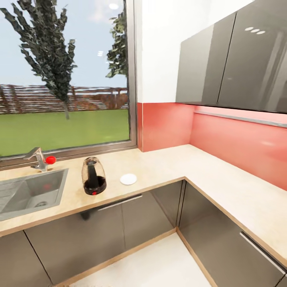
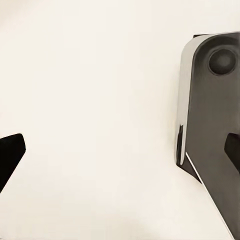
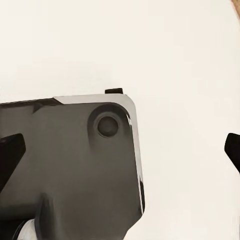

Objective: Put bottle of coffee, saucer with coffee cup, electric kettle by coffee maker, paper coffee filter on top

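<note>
Electric kettle (image 1: pixel 94 175) beside saucer (image 1: pixel 128 179) on countertop (image 1: pixel 167 169); both end effectors spread wide, empty (fingertips cut off)

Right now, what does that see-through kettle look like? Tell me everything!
The electric kettle is pear-shaped clear glass with a black base, a black part running up inside, and a small red switch low on its front. It stands upright on the light countertop, between the steel sink and the white saucer, touching neither.
</note>
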Controlling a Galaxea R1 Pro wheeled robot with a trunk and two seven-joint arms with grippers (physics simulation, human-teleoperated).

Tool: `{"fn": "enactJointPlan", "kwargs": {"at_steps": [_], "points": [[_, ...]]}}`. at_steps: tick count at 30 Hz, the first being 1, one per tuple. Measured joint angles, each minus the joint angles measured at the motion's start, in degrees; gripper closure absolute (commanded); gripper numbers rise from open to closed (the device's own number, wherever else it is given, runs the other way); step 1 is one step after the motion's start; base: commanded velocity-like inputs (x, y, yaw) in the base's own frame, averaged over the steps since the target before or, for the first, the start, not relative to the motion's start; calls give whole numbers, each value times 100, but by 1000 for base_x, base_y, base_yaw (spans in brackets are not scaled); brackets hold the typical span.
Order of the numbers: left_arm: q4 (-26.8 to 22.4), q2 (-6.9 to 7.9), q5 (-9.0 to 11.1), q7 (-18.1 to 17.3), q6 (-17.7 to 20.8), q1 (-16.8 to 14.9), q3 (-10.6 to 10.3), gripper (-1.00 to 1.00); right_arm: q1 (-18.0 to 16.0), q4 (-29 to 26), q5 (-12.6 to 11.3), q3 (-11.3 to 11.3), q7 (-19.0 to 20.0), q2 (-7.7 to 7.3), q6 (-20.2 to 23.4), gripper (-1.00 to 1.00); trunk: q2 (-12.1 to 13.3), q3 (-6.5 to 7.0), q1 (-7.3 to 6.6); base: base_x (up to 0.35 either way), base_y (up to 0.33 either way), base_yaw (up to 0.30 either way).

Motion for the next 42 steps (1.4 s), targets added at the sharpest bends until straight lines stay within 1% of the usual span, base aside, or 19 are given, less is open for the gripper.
{"fn": "enactJointPlan", "kwargs": {"at_steps": [5,15,18,24,42], "points": [[1,-2,-3,-4,-4,0,1,-100,0,-1,0,0,0,0,0,-100,0,0,0,0,-77,279],[2,-9,-6,-5,-4,-4,1,-100,0,-2,0,-1,0,0,-1,-100,0,0,0,0,-250,262],[2,-37,-8,-4,-5,-3,-3,-100,0,-2,0,-1,0,0,-1,-100,0,0,0,0,-271,55],[-3,-44,-8,-5,-5,-2,-8,-100,1,-2,14,9,21,-4,-1,-100,0,0,0,0,-267,9],[-37,-43,-8,1,1,-3,-8,-100,0,-4,1,1,1,-3,0,-100,0,0,0,0,-15,0]]}}
